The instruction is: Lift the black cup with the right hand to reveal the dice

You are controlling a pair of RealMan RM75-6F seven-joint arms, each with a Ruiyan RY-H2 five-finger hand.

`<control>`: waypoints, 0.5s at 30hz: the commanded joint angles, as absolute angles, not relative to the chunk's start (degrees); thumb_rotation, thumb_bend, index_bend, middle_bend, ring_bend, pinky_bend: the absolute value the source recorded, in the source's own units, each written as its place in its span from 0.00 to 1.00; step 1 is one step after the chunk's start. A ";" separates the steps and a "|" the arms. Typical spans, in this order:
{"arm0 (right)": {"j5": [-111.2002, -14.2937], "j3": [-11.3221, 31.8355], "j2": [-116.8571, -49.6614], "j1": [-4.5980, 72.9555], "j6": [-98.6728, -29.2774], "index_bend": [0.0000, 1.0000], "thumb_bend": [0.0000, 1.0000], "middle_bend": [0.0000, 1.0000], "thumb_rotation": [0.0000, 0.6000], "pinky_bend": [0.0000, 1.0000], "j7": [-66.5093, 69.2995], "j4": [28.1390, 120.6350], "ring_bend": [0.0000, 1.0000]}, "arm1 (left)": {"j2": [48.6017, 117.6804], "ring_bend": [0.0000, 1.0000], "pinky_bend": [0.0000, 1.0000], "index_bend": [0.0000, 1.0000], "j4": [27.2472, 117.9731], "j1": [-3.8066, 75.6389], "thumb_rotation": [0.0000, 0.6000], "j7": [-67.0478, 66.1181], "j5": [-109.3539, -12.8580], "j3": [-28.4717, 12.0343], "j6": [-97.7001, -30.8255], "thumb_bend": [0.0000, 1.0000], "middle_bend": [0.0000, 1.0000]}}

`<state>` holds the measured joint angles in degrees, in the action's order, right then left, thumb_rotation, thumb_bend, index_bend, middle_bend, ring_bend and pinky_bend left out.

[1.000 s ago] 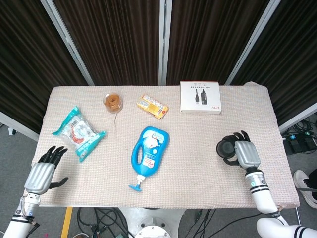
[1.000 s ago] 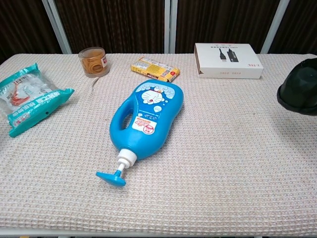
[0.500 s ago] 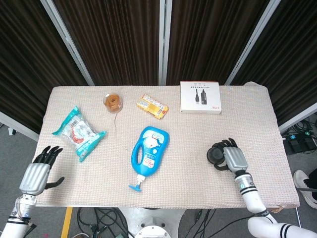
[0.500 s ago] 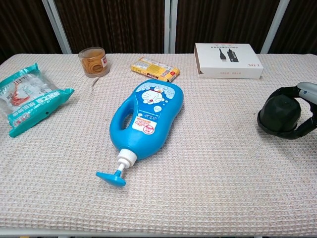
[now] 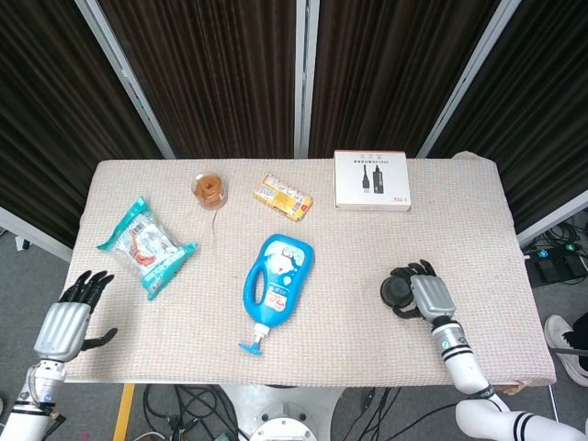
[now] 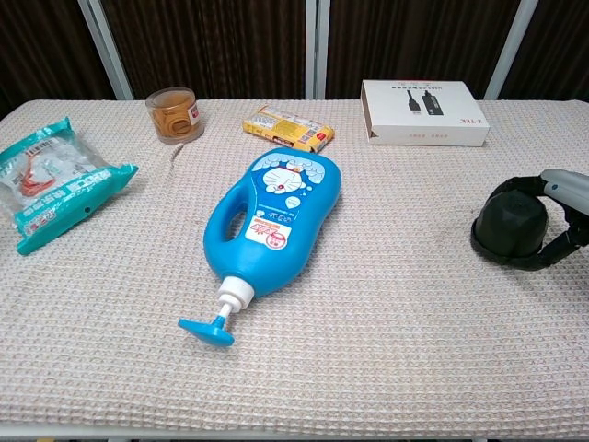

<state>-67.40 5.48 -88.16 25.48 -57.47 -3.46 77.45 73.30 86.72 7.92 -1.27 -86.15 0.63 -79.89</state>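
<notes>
The black cup (image 6: pixel 512 226) stands upside down on the cloth at the right side of the table, rim down; the head view shows the cup (image 5: pixel 397 290) too. My right hand (image 5: pixel 428 296) wraps around it from the right, and its fingers (image 6: pixel 563 219) curl around the cup's side in the chest view. No dice show; the cup covers the spot under it. My left hand (image 5: pixel 68 318) hangs off the table's front left corner, fingers apart, holding nothing.
A blue pump bottle (image 5: pixel 277 283) lies on its side mid-table. A teal snack bag (image 5: pixel 145 243) lies at the left. At the back stand a small jar (image 5: pixel 209 189), a yellow packet (image 5: pixel 282 196) and a white box (image 5: pixel 371 180).
My right hand has brought the cup leftward and down onto the cloth. The left hand has moved slightly to the left.
</notes>
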 commanded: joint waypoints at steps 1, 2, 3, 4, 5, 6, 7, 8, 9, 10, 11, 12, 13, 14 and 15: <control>-69.03 4.74 -87.03 25.79 -56.41 0.15 0.03 0.33 1.00 0.00 -2.68 78.08 0.04 | 73.16 0.00 0.19 0.10 86.87 7.83 1.00 -1.27 -85.52 0.55 -79.53 0.18 0.07; -69.53 4.59 -86.55 25.82 -56.26 0.11 0.01 0.28 1.00 0.00 -2.41 78.35 0.02 | 73.11 0.00 0.19 0.10 86.88 7.82 1.00 -1.27 -85.34 0.52 -79.39 0.18 0.07; -69.80 4.55 -86.28 25.79 -56.27 0.08 0.00 0.24 1.00 0.00 -2.22 78.55 0.00 | 73.11 0.00 0.19 0.10 86.88 7.83 1.00 -1.31 -85.33 0.49 -79.39 0.18 0.07; -70.01 4.56 -85.97 25.72 -56.38 0.06 0.00 0.21 1.00 0.00 -2.05 78.86 0.00 | 73.13 0.00 0.19 0.10 86.90 7.83 1.00 -1.37 -85.38 0.45 -79.46 0.18 0.07; -70.10 4.60 -85.78 25.63 -56.58 0.05 0.00 0.20 1.00 0.00 -2.09 79.09 0.00 | 73.18 0.00 0.19 0.10 86.91 7.84 1.00 -1.44 -85.37 0.40 -79.48 0.18 0.07; -70.20 4.64 -85.57 25.56 -56.80 0.05 0.00 0.19 1.00 0.00 -2.21 79.37 0.00 | 73.23 0.00 0.19 0.10 86.92 7.86 1.00 -1.55 -85.30 0.34 -79.46 0.18 0.07; -70.33 4.66 -85.34 25.49 -57.01 0.05 0.00 0.19 1.00 0.00 -2.35 79.68 0.00 | 73.24 0.00 0.19 0.10 86.94 7.87 1.00 -1.63 -85.25 0.32 -79.43 0.18 0.07; -70.45 4.66 -85.07 25.37 -57.32 0.05 0.00 0.19 1.00 0.00 -2.63 80.05 0.00 | 73.25 0.00 0.19 0.10 86.97 7.88 1.00 -1.65 -85.19 0.29 -79.38 0.18 0.07; -70.53 4.66 -84.91 25.29 -57.55 0.05 0.00 0.19 1.00 0.00 -2.87 80.30 0.00 | 73.25 0.00 0.19 0.10 86.99 7.90 1.00 -1.64 -85.18 0.26 -79.36 0.18 0.07; -70.58 4.62 -84.76 25.20 -57.69 0.05 0.00 0.19 1.00 0.00 -3.07 80.52 0.00 | 73.25 0.00 0.19 0.10 86.99 7.91 1.00 -1.66 -85.18 0.25 -79.35 0.18 0.07; -70.50 4.58 -84.55 25.12 -57.70 0.05 0.00 0.19 1.00 0.00 -3.28 80.78 0.00 | 73.27 0.00 0.19 0.10 86.98 7.91 1.00 -1.70 -85.18 0.24 -79.33 0.18 0.07; -70.38 4.58 -84.45 25.06 -57.68 0.05 0.00 0.19 1.00 0.00 -3.35 80.94 0.00 | 73.30 0.00 0.19 0.10 86.99 7.91 1.00 -1.70 -85.16 0.21 -79.35 0.18 0.07; -70.32 4.59 -84.38 25.00 -57.68 0.05 0.00 0.19 1.00 0.00 -3.38 81.06 0.00 | 73.31 0.00 0.19 0.10 87.00 7.90 1.00 -1.68 -85.17 0.20 -79.38 0.18 0.07; -70.28 4.63 -84.31 24.92 -57.76 0.05 0.00 0.19 1.00 0.00 -3.39 81.19 0.00 | 73.30 0.00 0.19 0.10 87.03 7.87 1.00 -1.72 -85.19 0.21 -79.43 0.18 0.07; -70.29 4.67 -84.28 24.86 -57.89 0.05 0.00 0.19 1.00 0.00 -3.43 81.25 0.00 | 73.29 0.00 0.19 0.10 87.04 7.85 1.00 -1.75 -85.19 0.22 -79.44 0.18 0.07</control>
